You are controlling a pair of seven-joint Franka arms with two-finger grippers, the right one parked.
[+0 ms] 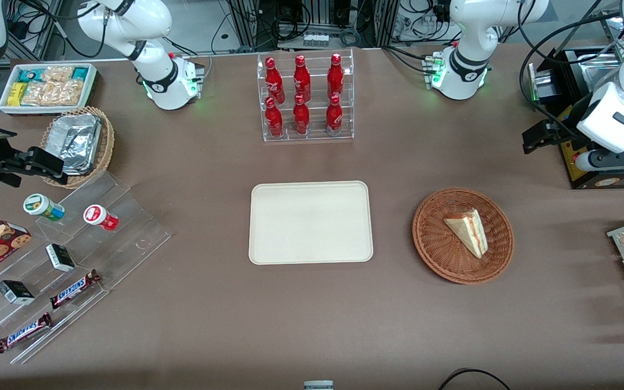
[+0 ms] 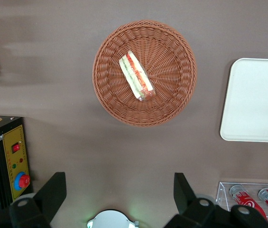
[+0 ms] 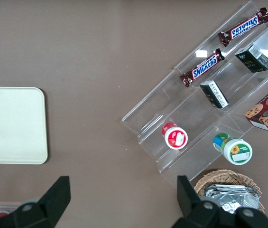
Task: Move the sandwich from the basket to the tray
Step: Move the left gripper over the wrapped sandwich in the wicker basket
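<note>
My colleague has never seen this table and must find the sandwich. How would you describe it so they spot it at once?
Start at the cream tray mid-table; beside it, toward the working arm's end, sits a round reddish-brown basket. The sandwich lies in it: a white triangular wedge with red and green filling, the only thing inside. The open end effector hangs clear of the basket.

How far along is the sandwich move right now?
Nothing is done so far: the sandwich lies in the basket and the tray is bare. In hand: nothing; the gripper is open, held high above the table, off to the side of the basket. Left: descend, grasp the sandwich, carry it to the tray, release.
</note>
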